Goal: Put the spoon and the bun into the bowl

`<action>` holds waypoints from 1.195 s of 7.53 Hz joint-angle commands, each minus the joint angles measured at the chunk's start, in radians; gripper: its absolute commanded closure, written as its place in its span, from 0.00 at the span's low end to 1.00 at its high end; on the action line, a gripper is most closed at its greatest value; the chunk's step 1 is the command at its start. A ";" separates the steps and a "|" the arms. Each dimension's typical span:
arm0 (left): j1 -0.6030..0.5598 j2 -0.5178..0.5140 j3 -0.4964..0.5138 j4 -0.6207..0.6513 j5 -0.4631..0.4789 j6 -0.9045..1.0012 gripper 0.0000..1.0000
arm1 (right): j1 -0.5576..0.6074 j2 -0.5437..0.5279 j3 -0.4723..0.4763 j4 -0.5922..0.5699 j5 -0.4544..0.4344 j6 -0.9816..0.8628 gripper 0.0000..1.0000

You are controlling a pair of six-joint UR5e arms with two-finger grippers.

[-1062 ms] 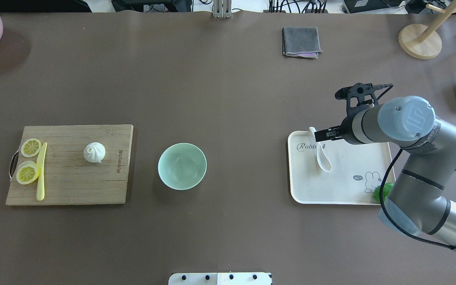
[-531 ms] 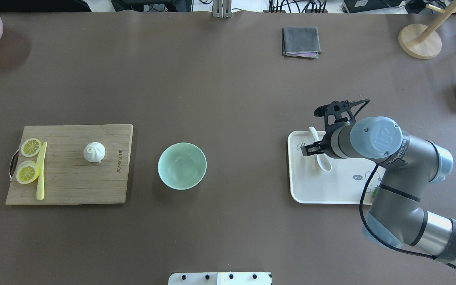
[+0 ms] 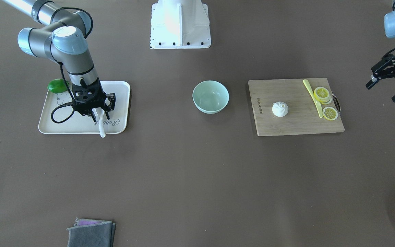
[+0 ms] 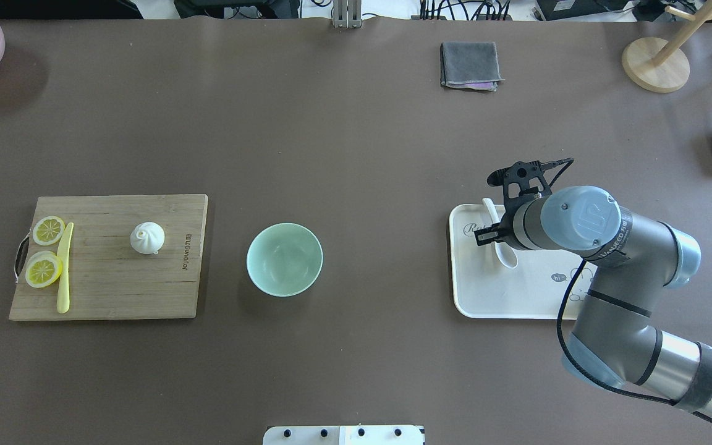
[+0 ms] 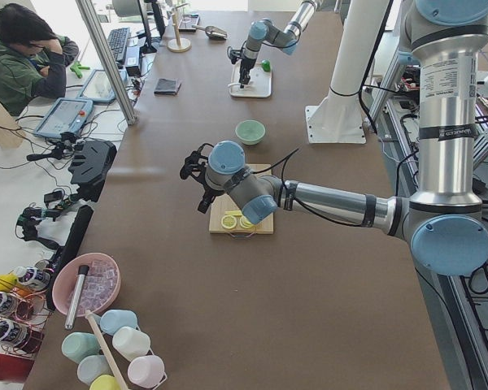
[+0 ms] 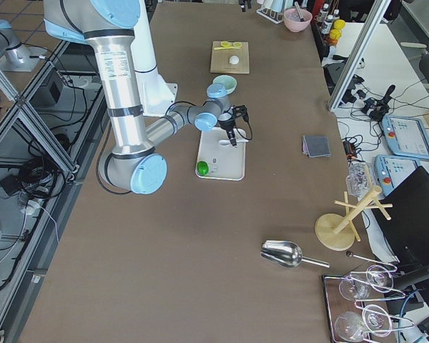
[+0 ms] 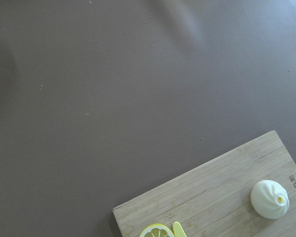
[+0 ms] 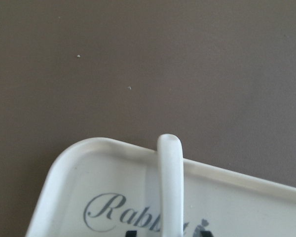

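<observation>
Glossy white, the spoon (image 4: pixel 505 254) lies on the cream tray (image 4: pixel 517 300) with its deep scoop down on the tray floor. The tip of its short, thick handle is propped on the rim and pokes just past it, which by my reading lifts the handle clear enough to be pinched. The right gripper (image 3: pixel 98 116) points straight down over that handle. The right wrist view shows the jaws standing open, one to each side of the handle and apart from it, with nothing gripped. Set across the narrow width like this, they look placed for a plain squeeze. The mint-green bowl (image 4: pixel 269 277) sits empty on the bare table between the tray and the wooden cutting board (image 4: pixel 115 293), well apart from both, a spot either arm should reach. The bun (image 4: pixel 147 238) rests on the board, apart from the lemon slices (image 4: pixel 44 271) and the yellow knife (image 4: pixel 64 278) at the end away from the bowl. The left gripper (image 3: pixel 382 92) hangs over the table beyond that end, jaws spread and empty, probably parked there for the bun. The spoon looks smooth and slippery, its handle rounded at the tip, so a grip near the handle's middle seems safest. The bun is round and matt white, with a twisted, pleated top.
</observation>
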 commanded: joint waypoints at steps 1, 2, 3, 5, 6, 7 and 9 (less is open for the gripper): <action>0.000 0.002 0.000 0.000 0.000 0.001 0.01 | 0.000 0.009 -0.005 -0.001 0.000 0.018 1.00; 0.000 0.002 0.000 0.000 0.000 0.002 0.01 | 0.000 0.021 -0.003 0.001 0.001 0.056 1.00; 0.000 0.002 0.001 0.000 0.002 0.002 0.01 | 0.001 0.058 0.012 -0.001 0.003 0.082 1.00; 0.000 0.002 0.000 0.000 0.000 0.001 0.01 | -0.003 0.130 0.020 -0.019 0.004 0.252 1.00; 0.000 0.002 0.001 0.000 0.000 0.001 0.01 | -0.015 0.176 0.018 -0.055 -0.005 0.388 1.00; 0.000 0.002 0.002 0.000 0.000 0.001 0.01 | -0.061 0.274 0.016 -0.189 -0.073 0.521 1.00; 0.000 0.002 0.003 0.000 0.002 0.001 0.01 | -0.184 0.456 0.000 -0.415 -0.242 0.787 1.00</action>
